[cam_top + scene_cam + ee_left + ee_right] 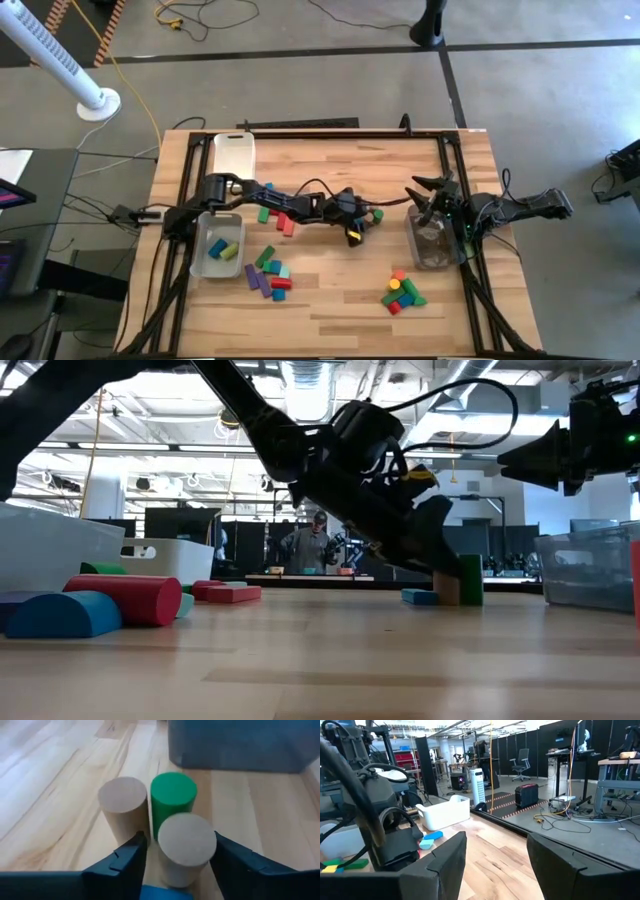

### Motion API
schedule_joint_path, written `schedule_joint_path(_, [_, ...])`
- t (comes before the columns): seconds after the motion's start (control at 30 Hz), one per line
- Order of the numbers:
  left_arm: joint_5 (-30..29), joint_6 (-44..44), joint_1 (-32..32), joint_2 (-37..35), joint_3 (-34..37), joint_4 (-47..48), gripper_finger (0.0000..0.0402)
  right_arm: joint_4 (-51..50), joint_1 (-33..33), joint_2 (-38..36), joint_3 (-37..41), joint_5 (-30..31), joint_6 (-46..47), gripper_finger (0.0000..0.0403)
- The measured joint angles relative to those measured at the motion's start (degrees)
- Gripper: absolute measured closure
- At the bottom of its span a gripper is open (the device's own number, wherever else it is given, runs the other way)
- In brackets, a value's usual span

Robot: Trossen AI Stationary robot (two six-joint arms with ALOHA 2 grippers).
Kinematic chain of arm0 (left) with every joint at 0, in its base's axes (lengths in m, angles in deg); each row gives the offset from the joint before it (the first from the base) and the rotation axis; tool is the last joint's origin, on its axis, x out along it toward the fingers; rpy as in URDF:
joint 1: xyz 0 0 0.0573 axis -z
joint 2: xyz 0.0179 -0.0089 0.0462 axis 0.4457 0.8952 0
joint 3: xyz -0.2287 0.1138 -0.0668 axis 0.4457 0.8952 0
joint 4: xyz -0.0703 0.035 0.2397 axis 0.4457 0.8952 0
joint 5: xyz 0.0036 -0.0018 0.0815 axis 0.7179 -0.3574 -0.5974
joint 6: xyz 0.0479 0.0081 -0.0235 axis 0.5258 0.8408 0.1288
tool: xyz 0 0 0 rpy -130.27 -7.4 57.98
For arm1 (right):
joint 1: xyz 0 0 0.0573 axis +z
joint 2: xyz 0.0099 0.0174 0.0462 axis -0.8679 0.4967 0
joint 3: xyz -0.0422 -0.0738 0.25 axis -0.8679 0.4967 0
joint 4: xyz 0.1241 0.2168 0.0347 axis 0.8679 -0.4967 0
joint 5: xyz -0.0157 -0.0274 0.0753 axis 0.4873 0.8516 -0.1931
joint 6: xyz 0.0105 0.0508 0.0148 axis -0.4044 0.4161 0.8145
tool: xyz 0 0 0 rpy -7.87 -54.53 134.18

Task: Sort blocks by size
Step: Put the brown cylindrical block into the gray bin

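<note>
Our left gripper sits mid-table, toward the right edge, its fingers straddling a tan cylinder — pads close beside it, contact we cannot tell; a green one stands touching it, a second tan cylinder slightly apart; our right gripper hangs open over the clear bin at the right edge.

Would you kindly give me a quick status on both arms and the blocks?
Left gripper straddling a tan cylinder, not yet clamped. Green cylinder and second tan cylinder crowd close behind. Right gripper open, waiting above the clear bin.
</note>
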Motion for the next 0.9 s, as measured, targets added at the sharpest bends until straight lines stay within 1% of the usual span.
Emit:
schedule_joint_path(0.1, [0.02, 1.35, 0.0, 0.03, 0.0, 1.53, 0.0243, 0.0, 0.01, 0.0, 0.0, 0.0, 0.0, 0.0164])
schedule_joint_path(0.23, [1.28, 2.53, 0.0, 0.06, 0.0, 1.22, 0.0281, 0.0, 0.0, 0.0, 0.0, 0.0, 0.02, 0.0164])
schedule_joint_path(0.47, [3.53, 3.93, 0.02, -0.6, 0.0, 3.33, 0.0284, 0.0, 0.02, -0.02, 0.0, 0.0, 0.05, 0.0164])
schedule_joint_path(0.6, [3.65, 6.76, 0.07, -3.72, 0.02, 10.08, 0.0284, 0.0, 0.0, 0.0, 0.0, 0.0, 0.07, 0.0164])
schedule_joint_path(0.73, [2.47, 9.68, 0.24, -9.23, 0.02, 17.49, 0.0284, 0.0, 0.02, -0.02, 0.0, 0.0, 0.18, 0.0164])
schedule_joint_path(0.9, [0.3, 14.39, 1.77, -17.42, 0.02, 31.21, 0.0284, 0.0, 0.0, -0.02, -0.02, -0.02, 0.21, 0.0164])
